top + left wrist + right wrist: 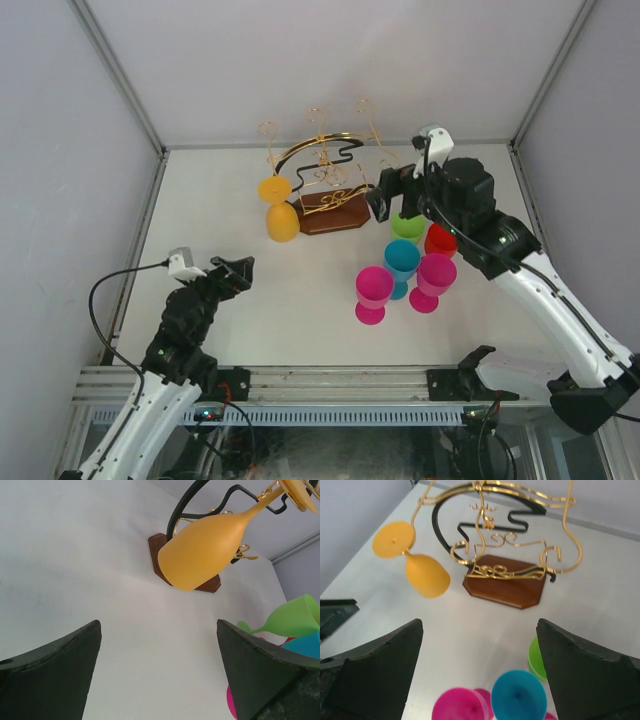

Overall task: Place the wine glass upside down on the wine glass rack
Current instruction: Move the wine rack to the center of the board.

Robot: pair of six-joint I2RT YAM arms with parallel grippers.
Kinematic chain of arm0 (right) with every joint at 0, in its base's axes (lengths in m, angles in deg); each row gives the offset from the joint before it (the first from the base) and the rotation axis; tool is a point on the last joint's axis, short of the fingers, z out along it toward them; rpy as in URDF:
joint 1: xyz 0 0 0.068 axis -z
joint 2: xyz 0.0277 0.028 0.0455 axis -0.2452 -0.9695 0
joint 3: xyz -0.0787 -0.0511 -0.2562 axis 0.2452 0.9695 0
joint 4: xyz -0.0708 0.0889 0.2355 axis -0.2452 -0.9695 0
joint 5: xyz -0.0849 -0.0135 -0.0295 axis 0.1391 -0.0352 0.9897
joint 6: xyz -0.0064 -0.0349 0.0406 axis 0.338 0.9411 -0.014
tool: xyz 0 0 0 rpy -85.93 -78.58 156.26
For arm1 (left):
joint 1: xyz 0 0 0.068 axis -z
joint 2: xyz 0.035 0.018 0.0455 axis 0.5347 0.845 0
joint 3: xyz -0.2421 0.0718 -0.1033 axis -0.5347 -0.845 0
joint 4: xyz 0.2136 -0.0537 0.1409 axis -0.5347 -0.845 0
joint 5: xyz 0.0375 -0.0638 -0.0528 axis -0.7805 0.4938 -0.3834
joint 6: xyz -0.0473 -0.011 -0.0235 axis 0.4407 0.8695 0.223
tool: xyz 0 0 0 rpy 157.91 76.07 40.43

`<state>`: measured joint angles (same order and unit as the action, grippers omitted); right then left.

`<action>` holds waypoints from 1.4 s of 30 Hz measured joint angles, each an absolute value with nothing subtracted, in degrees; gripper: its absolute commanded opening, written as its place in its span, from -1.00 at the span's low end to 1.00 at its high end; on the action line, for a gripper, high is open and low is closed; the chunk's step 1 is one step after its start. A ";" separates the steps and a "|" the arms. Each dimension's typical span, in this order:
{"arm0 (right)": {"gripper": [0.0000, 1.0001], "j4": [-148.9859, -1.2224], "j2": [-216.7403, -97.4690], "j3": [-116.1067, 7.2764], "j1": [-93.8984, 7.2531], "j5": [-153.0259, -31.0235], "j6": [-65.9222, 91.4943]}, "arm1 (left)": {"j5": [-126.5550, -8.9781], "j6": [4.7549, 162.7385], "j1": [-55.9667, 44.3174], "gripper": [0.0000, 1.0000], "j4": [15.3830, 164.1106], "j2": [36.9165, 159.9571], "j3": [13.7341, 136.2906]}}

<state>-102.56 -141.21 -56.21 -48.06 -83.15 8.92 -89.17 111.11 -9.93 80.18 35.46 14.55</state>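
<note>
The wine glass rack (330, 205), gold wire with a black band on a brown wooden base, stands at the back middle of the table. An orange wine glass (281, 220) hangs upside down from its left arm, foot (274, 188) in the wire and bowl downward. It also shows in the left wrist view as the orange glass (210, 547) and in the right wrist view as the orange glass (425, 575). My left gripper (238, 270) is open, low at the near left, apart from the glass. My right gripper (383, 200) is open beside the rack's right side, holding nothing.
Several more wine glasses stand upright right of the middle: green (407, 226), red (440, 240), blue (402, 262) and two pink ones (374, 290). White walls close the table on three sides. The rack's wooden base (507, 585) lies ahead of the right fingers.
</note>
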 measured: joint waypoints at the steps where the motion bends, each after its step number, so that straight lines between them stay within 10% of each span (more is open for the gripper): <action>1: 0.93 -103.35 -139.90 -55.20 -48.00 -83.13 8.92 | -89.15 111.11 -9.93 0.99 78.41 36.00 16.08; 28: 1.00 -128.22 -124.23 -49.28 -36.06 -87.89 0.18 | -82.29 114.62 -9.93 0.99 50.63 59.80 38.72; 42: 1.00 -131.65 -118.00 -46.64 -36.37 -86.47 -2.84 | -80.04 110.56 -9.93 0.99 56.55 45.90 39.18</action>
<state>-131.65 -118.00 -46.64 -36.37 -86.47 -2.84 -80.04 110.56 -9.93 56.55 45.90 39.18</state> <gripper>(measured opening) 0.997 0.996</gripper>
